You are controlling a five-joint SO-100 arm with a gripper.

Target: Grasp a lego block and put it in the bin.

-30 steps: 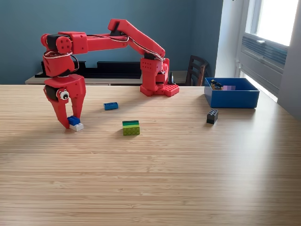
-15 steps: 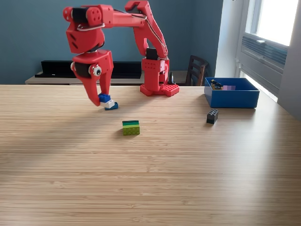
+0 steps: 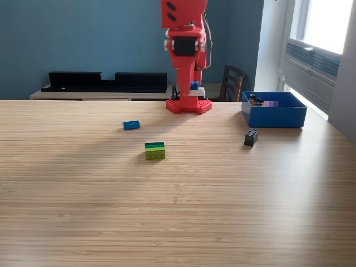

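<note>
Your gripper (image 3: 191,89) is closed on a blue-and-white lego block (image 3: 194,87), raised above the table (image 3: 178,211) in front of the arm's base (image 3: 188,105), with the bin (image 3: 273,109) resting at the exterior view's right of that base.

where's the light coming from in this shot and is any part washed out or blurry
Exterior view: daylight enters from the window at upper right, which is blown out white; a bright band lies across the table; the green block throws a soft shadow toward the left; the red arm looks slightly motion-blurred.
</note>
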